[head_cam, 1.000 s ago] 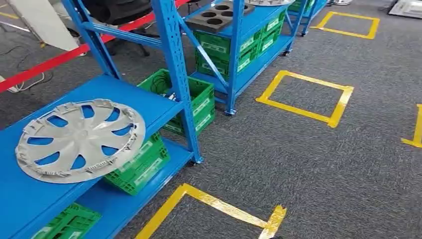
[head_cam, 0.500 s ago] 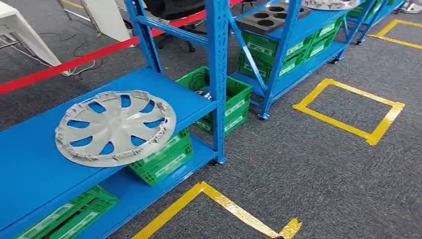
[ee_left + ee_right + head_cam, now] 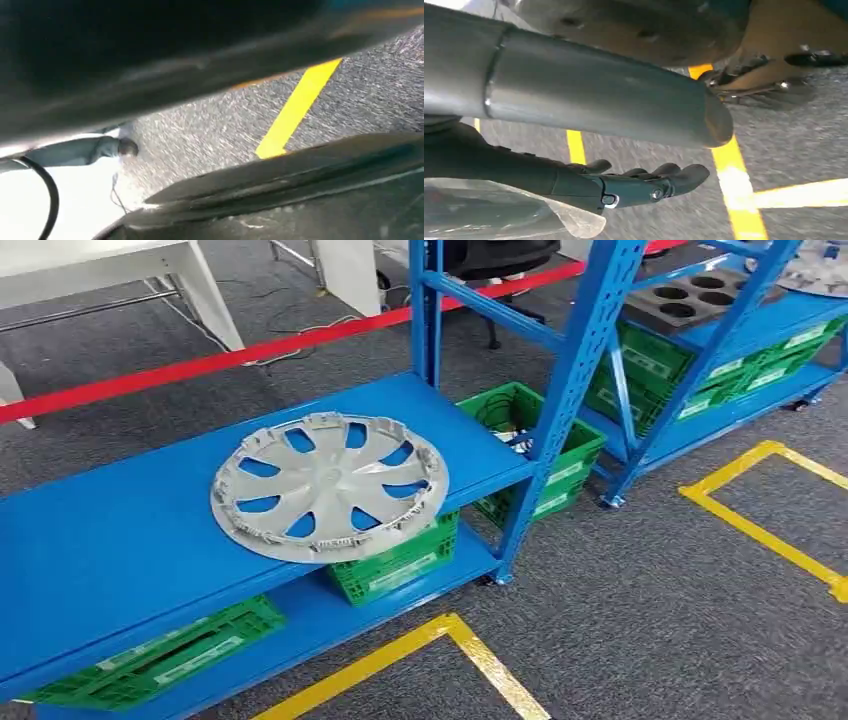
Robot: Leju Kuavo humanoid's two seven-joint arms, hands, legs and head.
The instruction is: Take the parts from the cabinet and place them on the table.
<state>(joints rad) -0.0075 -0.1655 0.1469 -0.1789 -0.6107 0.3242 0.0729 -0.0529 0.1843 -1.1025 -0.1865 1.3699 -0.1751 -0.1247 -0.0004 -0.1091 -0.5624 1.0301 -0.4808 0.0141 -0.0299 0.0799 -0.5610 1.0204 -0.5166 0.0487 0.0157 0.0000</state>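
Blue shelving, silver hubcap, green crates, grey carpet.
The hubcap (image 3: 329, 486) was pale silver-grey, blue showing through its slots, on a bright blue shelf (image 3: 120, 530). Green crates (image 3: 400, 562) bore pale labels. The carpet (image 3: 650, 610) was speckled dark grey, marked with yellow tape (image 3: 760, 530). A red strip (image 3: 200, 365) ran at the far left beside a white table (image 3: 80, 260). The right robot hand (image 3: 639, 187) was dark grey.

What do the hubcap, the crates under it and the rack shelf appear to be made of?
Hubcap: likely moulded plastic, matte silver paint, thin clips around the rim.
Green crates: plastic, with lattice walls and label strips.
Rack shelf: probably sheet steel with smooth, slightly glossy blue paint.
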